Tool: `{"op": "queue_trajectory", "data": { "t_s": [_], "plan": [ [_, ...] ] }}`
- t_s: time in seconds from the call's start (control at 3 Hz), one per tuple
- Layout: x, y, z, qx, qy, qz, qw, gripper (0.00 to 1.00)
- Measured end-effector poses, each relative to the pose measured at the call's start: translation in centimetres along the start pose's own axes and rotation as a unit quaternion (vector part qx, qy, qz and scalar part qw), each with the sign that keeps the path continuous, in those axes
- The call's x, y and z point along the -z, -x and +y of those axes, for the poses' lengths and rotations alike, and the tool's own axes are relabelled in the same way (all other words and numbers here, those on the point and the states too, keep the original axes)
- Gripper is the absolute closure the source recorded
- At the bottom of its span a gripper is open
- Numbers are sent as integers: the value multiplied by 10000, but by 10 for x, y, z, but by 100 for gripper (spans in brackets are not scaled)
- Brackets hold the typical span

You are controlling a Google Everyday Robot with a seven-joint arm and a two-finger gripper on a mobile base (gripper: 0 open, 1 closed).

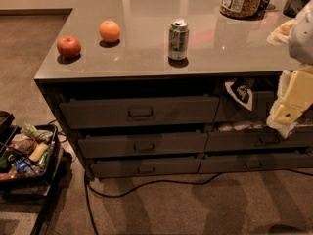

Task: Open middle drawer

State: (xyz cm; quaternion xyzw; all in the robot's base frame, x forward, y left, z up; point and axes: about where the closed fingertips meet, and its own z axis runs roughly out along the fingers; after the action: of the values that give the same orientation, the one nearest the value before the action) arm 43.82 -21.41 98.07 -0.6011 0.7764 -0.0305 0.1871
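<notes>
Far right, jaws hang apart from middle drawer (142,145); cable (146,184) below

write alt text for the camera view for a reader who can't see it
The robot's tool hangs at the right edge in front of a dark grey drawer cabinet, apart from the middle drawer of the left stack. An apple, an orange and a can sit on its countertop.

The robot's arm (304,33) is showing, at the right end of the counter (146,13), a rounded pale grey shell above a blocky cream-yellow segment, and the gripper (282,115), just below the counter's right edge, is showing a cream casing with one small dark round mark.
</notes>
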Motion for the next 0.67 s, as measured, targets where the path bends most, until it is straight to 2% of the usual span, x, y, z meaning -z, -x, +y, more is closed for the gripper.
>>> {"op": "queue_trajectory", "data": {
  "t_s": [0.33,0.67],
  "plan": [
    [4,-1,11,33,-310,-550,9980,0],
    [-2,1,31,246,-724,-1097,9910,0]
  ]
}}
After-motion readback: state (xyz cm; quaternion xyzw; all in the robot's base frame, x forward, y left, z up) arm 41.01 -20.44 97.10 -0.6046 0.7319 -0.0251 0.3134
